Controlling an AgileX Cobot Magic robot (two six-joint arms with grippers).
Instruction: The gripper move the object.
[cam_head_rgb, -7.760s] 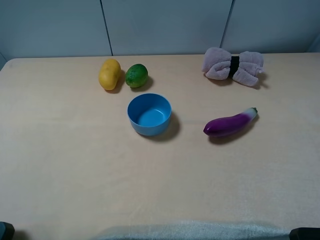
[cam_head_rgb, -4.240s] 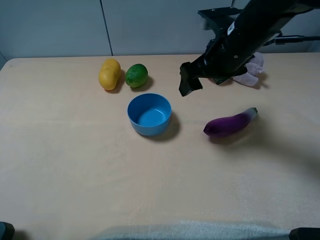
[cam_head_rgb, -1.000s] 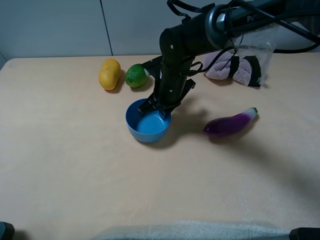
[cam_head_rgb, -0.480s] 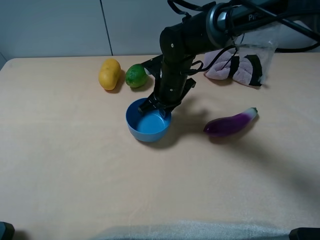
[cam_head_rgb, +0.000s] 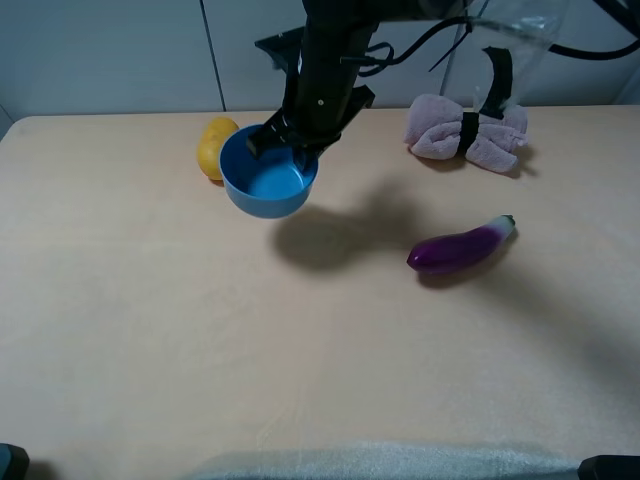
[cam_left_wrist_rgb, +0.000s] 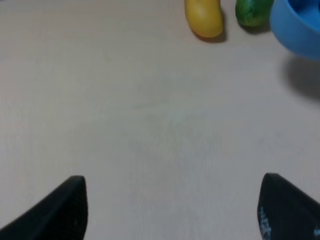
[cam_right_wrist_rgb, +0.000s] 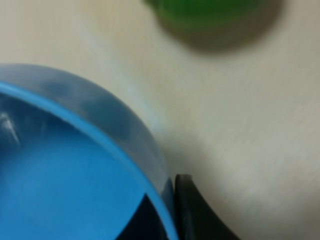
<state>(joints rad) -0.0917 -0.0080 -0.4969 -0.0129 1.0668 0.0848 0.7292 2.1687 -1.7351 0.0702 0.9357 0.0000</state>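
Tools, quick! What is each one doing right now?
Left tool: open, holding nothing.
Right tool: closed on the blue bowl.

lime (cam_right_wrist_rgb: 210, 10): blurred, cut by edge | bowl (cam_left_wrist_rgb: 300, 25): cut by edge | yellow fruit (cam_head_rgb: 208, 150): partly behind bowl

Beige tbl (cam_head_rgb: 150, 350), grey wall panels (cam_head_rgb: 110, 50)

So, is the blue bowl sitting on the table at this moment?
No, the blue bowl hangs from the right claw pinching its rim, and its shadow falls well apart from it on the table.
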